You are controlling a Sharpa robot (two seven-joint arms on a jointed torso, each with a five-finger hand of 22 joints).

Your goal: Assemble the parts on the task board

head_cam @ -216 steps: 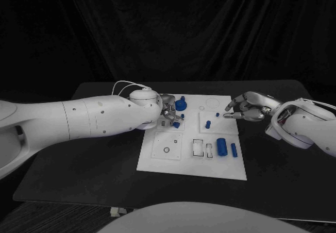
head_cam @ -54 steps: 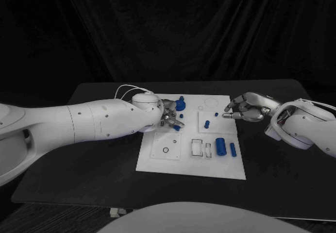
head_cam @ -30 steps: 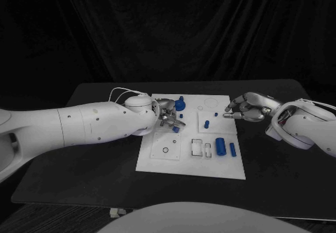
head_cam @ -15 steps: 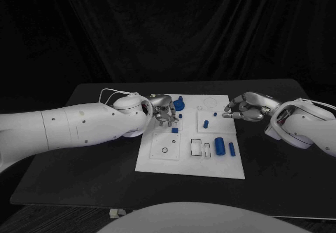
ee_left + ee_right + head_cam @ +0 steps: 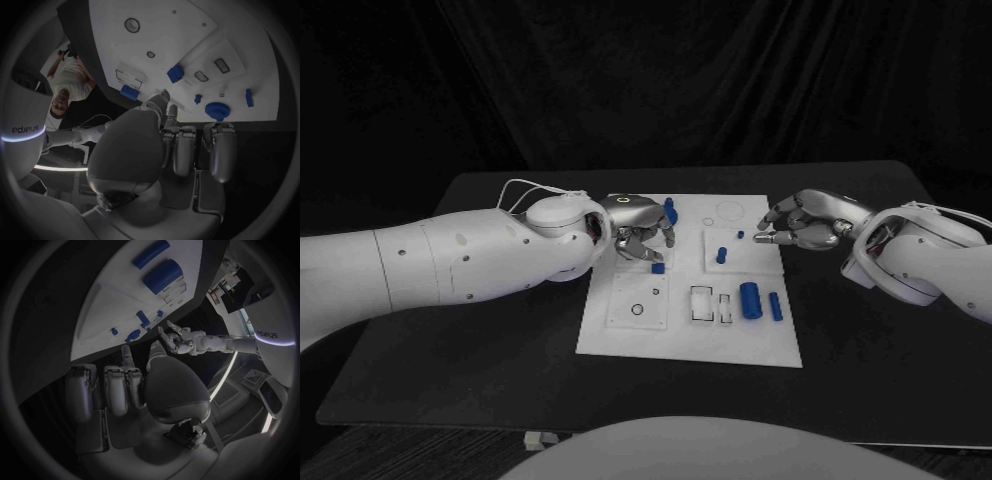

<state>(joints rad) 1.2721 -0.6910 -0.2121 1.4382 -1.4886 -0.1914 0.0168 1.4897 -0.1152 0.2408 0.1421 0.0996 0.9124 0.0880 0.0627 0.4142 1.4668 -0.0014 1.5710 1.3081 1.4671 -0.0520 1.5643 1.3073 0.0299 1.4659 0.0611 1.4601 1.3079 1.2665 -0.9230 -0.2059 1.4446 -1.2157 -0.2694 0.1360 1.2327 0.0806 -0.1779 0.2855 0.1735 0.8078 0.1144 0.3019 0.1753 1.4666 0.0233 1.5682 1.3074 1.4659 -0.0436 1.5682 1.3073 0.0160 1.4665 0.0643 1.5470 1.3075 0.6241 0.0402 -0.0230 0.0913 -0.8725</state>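
A big black table with rounded corners [image 5: 473, 330] stands in a dark room. Behind it hangs a black cloth curtain with long folds [image 5: 661, 80]. Under the table's near edge there is a bit of dark striped floor [image 5: 387, 440].

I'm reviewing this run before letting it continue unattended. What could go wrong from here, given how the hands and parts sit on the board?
1. The left hand hovers low over the task board with nothing in it; the small blue part just below its fingers might get knocked if it descends off-target.
2. The two blue cylinders lie loose on their sides and may roll if the board is bumped.
3. The right hand sits at the board's edge near a small blue peg, which it might brush.
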